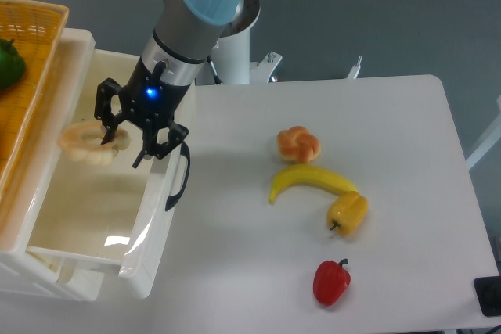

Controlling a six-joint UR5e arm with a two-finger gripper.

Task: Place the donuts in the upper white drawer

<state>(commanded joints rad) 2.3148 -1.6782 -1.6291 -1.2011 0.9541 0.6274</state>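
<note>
At the far left a woven orange basket (31, 52) holds a green pepper (8, 64), and beside it the upper white drawer (149, 224) stands pulled out, the pale ring donut (84, 144) seen against its cream inside near the back left. The gripper (133, 138) hangs over that drawer with its fingers spread apart, one finger by the ring's right edge, though whether they touch cannot be told. Out on the white table (235, 256) to the right lie the orange-tan lobed donut (298, 144), just above the yellow banana (311, 181), then a yellow bell pepper (348, 213) touching the banana's right end, and a red pepper (331, 281) nearer the front.
</note>
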